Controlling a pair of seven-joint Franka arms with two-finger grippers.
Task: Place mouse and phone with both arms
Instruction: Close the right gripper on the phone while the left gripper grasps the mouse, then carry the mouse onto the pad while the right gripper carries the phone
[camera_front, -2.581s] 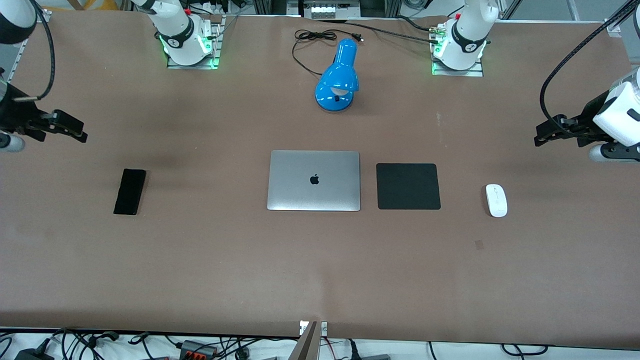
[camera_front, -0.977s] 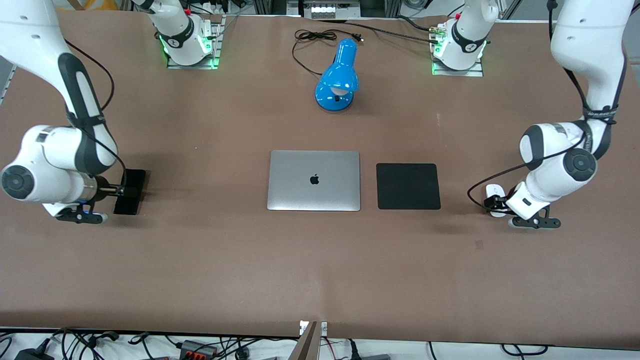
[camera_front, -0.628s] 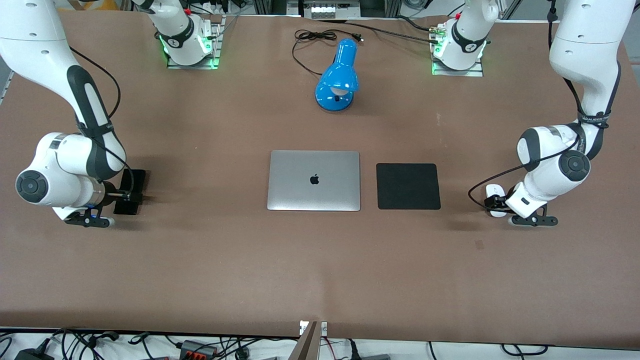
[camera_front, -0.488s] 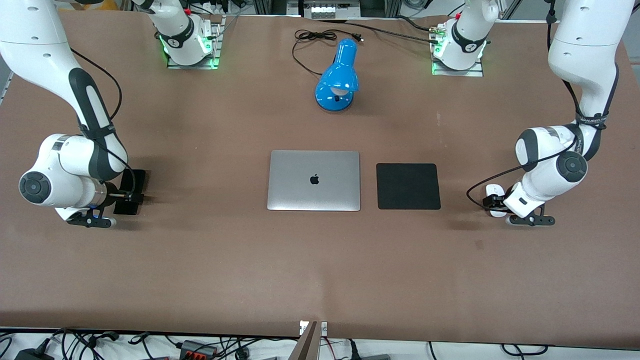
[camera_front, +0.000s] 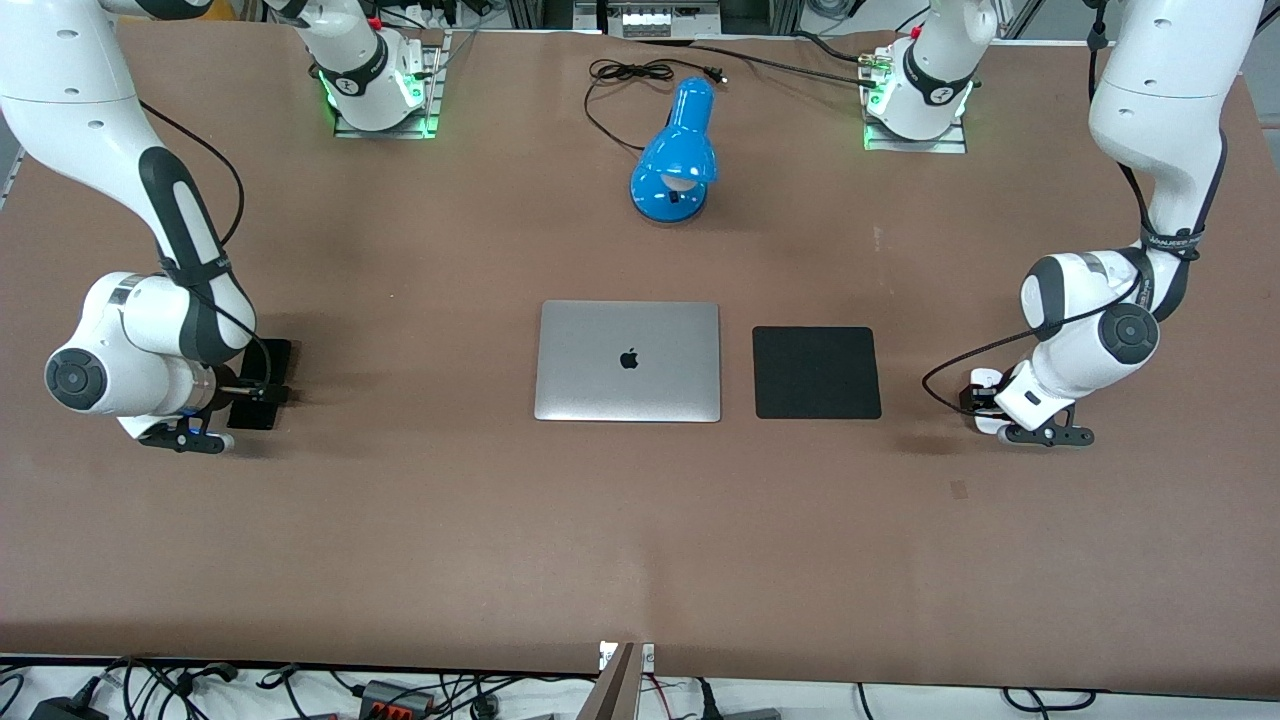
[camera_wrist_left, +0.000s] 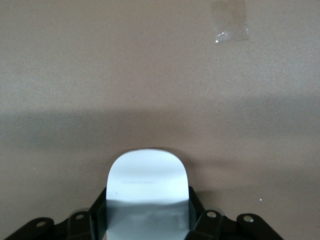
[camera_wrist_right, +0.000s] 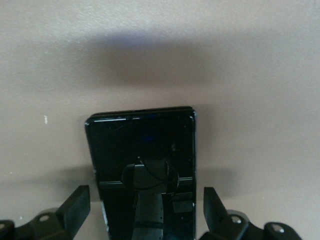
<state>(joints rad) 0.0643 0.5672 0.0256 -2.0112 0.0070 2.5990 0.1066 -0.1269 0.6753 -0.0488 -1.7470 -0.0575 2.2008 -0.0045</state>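
The white mouse (camera_front: 984, 378) lies on the table toward the left arm's end, beside the black mouse pad. My left gripper (camera_front: 988, 400) is down on it, and in the left wrist view the mouse (camera_wrist_left: 147, 175) fills the gap between the fingers (camera_wrist_left: 98, 215), which press its sides. The black phone (camera_front: 270, 355) lies flat toward the right arm's end. My right gripper (camera_front: 258, 393) is low over it. In the right wrist view the phone (camera_wrist_right: 142, 150) sits between the open fingers (camera_wrist_right: 77, 205), with table showing on both sides.
A closed silver laptop (camera_front: 628, 361) lies mid-table with the square black mouse pad (camera_front: 816, 372) beside it. A blue desk lamp (camera_front: 677, 155) with a black cord stands farther from the camera. A small tape patch (camera_front: 958, 488) lies nearer the camera than the mouse.
Both arms swung in from the table ends and came down, the right on the phone, the left on the mouse. In the last half second the left hand edged slightly toward the mouse pad.
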